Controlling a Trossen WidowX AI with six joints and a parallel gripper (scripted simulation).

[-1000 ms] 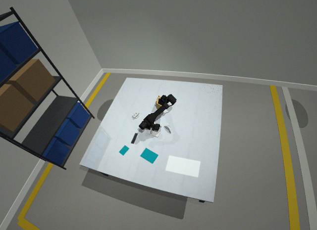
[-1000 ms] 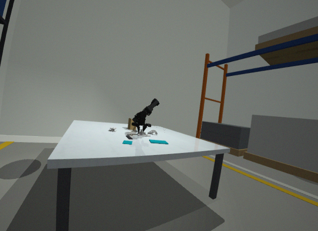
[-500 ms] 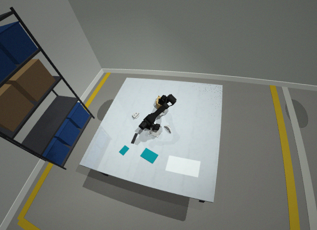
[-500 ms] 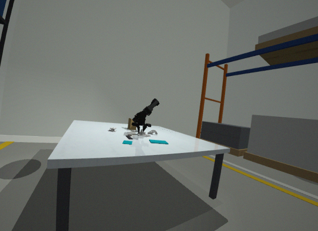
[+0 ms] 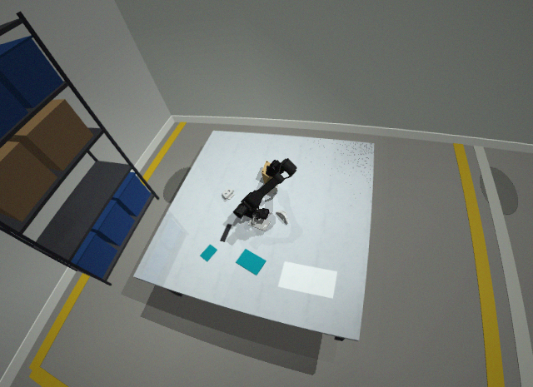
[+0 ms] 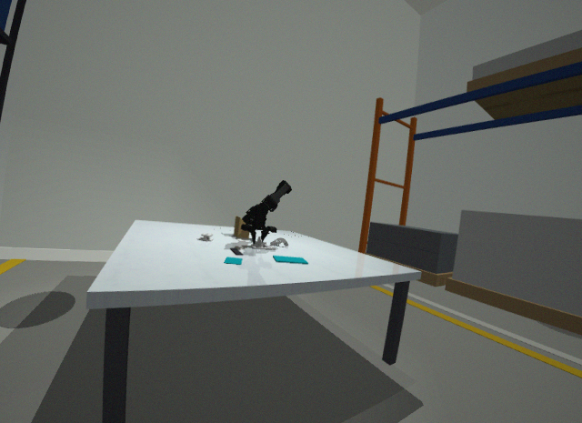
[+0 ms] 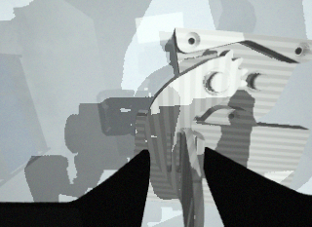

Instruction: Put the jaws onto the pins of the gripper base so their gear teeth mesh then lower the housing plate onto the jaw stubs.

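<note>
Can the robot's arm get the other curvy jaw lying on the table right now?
Probably not yet: its gripper is shut on one jaw. The other lies close by, though.

Looks like a warehouse bay here: beyond the surface (image 5: 318, 228) (image 6: 187, 277), a black shelf unit (image 5: 86, 102) (image 6: 9, 56) carries blue bins (image 5: 113, 223) and cardboard boxes (image 5: 64, 136), with an orange-and-blue pallet rack (image 6: 371, 184) and yellow floor lines (image 5: 477, 245) (image 6: 469, 325) too.

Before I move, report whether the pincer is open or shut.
Shut: the pincer grips the toothed jaw piece, whose lower end shows between its fingers in the wrist view.
</note>
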